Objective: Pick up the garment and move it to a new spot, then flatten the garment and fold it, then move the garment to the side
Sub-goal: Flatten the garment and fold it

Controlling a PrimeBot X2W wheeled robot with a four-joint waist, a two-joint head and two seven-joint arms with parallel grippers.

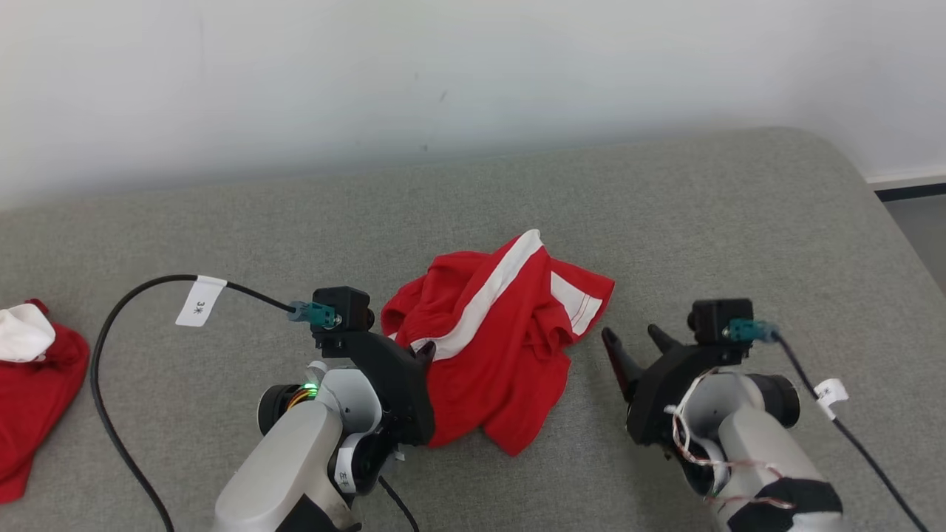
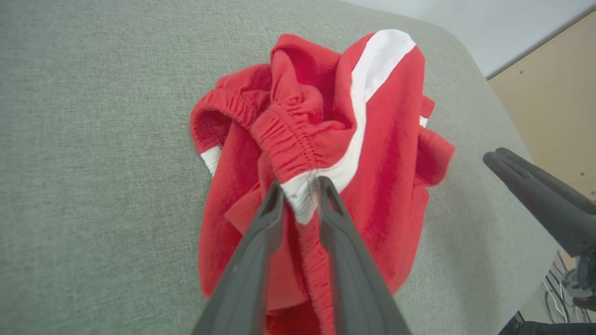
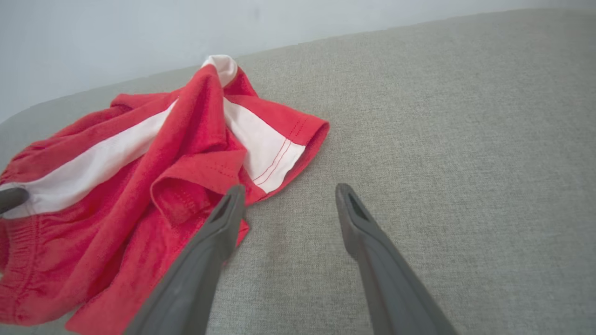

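A crumpled pair of red shorts (image 1: pixel 502 340) with white side stripes lies in the middle of the grey cushion (image 1: pixel 665 222). My left gripper (image 1: pixel 425 353) is at the left edge of the shorts, shut on the elastic waistband (image 2: pixel 298 153) where the white stripe meets it. My left gripper (image 2: pixel 300 193) pinches that band between its dark fingers. My right gripper (image 1: pixel 632 336) stands open just right of the shorts, with nothing between its fingers. In the right wrist view my right gripper (image 3: pixel 288 195) hovers over bare cushion beside a hemmed leg (image 3: pixel 279 144).
A second red and white garment (image 1: pixel 33 384) lies at the cushion's left edge. A white wall (image 1: pixel 443 74) runs behind the cushion. The cushion's rounded right corner (image 1: pixel 850 170) drops to the floor. A black cable (image 1: pixel 111 332) loops on the left.
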